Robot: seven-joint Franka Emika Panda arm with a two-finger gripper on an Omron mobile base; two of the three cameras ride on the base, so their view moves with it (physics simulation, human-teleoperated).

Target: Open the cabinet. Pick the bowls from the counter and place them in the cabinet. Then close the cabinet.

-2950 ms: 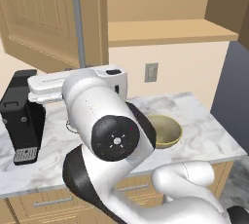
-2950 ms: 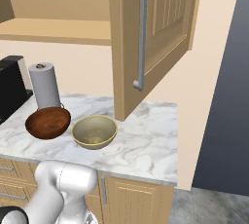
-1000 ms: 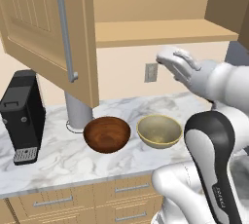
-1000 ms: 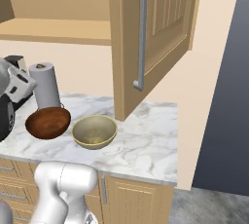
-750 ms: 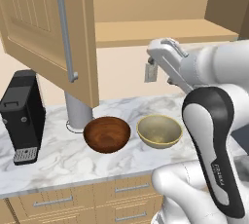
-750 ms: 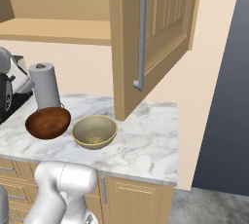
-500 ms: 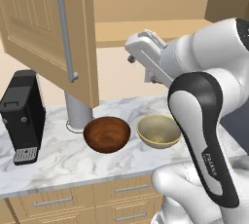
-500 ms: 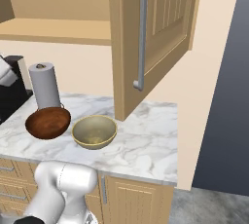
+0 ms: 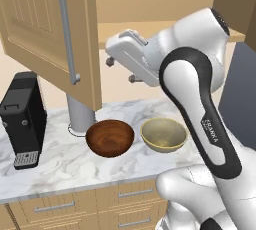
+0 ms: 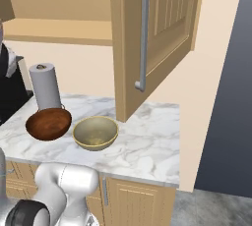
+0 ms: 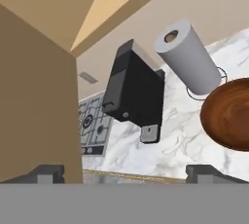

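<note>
The cabinet stands with both doors swung out: the left door (image 9: 45,34) and the right door (image 10: 160,28), each with a long grey bar handle (image 10: 142,33). Its wooden shelf (image 10: 64,29) lies bare between them. On the counter (image 10: 147,146) sit the two bowls side by side: the reddish-brown bowl (image 9: 110,136) (image 10: 48,123) (image 11: 228,113) and, to its right, the pale beige bowl (image 9: 164,134) (image 10: 95,132). My gripper (image 9: 120,70) (image 11: 127,174) hangs open and empty above the brown bowl, just right of the left door's edge, below the shelf.
A black coffee machine (image 9: 25,119) (image 11: 136,91) stands at the counter's left end. A grey paper-towel roll (image 9: 80,114) (image 10: 45,86) is upright behind the brown bowl. A stove top (image 11: 95,125) lies beyond the coffee machine. Drawers (image 9: 120,199) run under the counter.
My arm has swung left across the counter, carrying the open gripper from near the wall outlet to beside the left door. Bowls and doors have not moved.
</note>
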